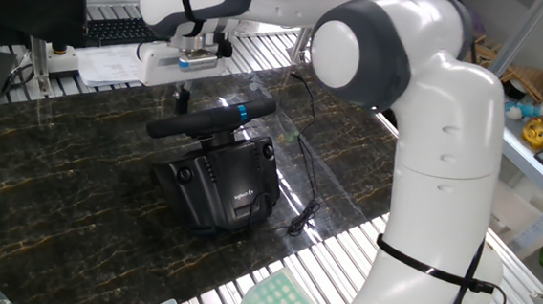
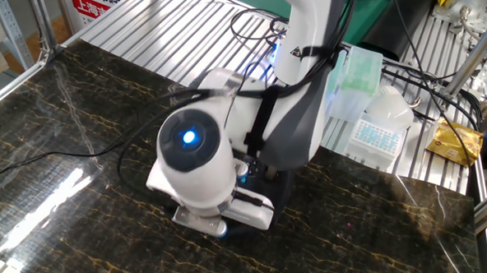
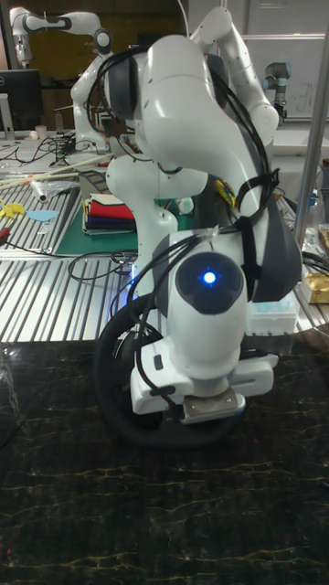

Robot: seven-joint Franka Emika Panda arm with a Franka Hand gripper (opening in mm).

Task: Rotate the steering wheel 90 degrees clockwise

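Steering wheel sits mid-surface on its black base, blue stripe facing up near the rim's far end. Gripper hangs just above the rim's back edge, not clearly touching; finger spacing cannot be made out. Thin cable trails off to the base's side.

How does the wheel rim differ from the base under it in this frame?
The steering wheel is a thin rim with a bright blue stripe; the base is boxy with a small white logo. The wheel sits on top, below the gripper; the base rests on the table. Both are black.
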